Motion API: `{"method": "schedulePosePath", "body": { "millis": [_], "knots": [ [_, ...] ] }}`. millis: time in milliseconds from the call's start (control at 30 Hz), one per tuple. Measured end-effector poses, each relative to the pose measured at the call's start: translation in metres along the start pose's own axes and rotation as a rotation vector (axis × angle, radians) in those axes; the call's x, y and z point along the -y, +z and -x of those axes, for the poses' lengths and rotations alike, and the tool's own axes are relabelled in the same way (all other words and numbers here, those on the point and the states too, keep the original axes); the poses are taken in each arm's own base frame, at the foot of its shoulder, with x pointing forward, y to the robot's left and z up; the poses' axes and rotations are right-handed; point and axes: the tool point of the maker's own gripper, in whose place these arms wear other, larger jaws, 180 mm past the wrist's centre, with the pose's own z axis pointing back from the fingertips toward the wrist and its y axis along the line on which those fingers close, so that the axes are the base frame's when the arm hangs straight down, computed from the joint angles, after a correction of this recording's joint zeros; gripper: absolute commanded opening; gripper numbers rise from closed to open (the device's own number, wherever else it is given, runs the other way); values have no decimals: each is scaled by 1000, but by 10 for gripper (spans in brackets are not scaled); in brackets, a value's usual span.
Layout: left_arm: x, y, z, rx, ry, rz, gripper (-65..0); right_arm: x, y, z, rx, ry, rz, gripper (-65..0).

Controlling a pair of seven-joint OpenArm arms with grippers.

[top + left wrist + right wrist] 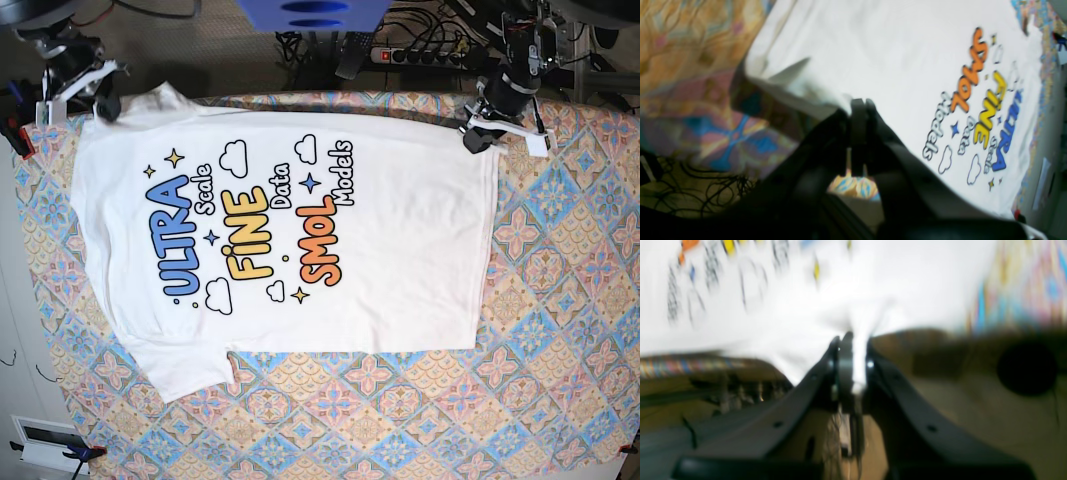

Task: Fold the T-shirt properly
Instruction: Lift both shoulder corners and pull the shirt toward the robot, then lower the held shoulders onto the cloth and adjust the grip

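You are seeing the T-shirt [400, 260] lying print-up on the patterned tablecloth [560, 330], stretched between your two pincers. The left gripper [478, 140] is pinching the hem corner; in its wrist view its jaws are pressed together on a fold of white cloth [826, 96], and the print [977, 110] is lying beyond it, to its right. The right gripper [106, 106] is clamping the shoulder corner; its wrist view is blurred, but white cloth is sitting between its fingers [845, 356].
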Motion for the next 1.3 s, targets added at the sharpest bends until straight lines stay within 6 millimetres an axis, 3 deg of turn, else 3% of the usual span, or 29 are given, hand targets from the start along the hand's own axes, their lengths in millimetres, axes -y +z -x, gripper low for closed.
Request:
{"method": "schedulePosePath", "body": {
  "millis": [133,300,500,667,833,967,1133,1300],
  "knots": [
    [3,-16,-12,18,12,9,-650,-6,-24,-40,57,28,-25,-643],
    [11,-35,-32,55,28,28,-650,-8,-33,-48,42,46,-28,-643],
    [8,-56,-39,51,52,15,-650,-4,-49,-85,99,124,15,-642],
    [15,-68,-49,65,66,30,-650,-6,-71,-81,67,93,-12,-641],
    [10,-80,-50,52,87,15,-650,-30,-104,-82,43,83,-116,-640],
    [14,-83,-57,64,87,24,-650,-21,-117,-88,5,125,-77,-639],
    [26,-89,-72,91,84,49,-650,-25,-136,-98,-5,130,-89,-639],
    [7,-95,-58,52,110,-3,-588,-25,-149,-104,-3,98,-100,-609]
  ]
}}
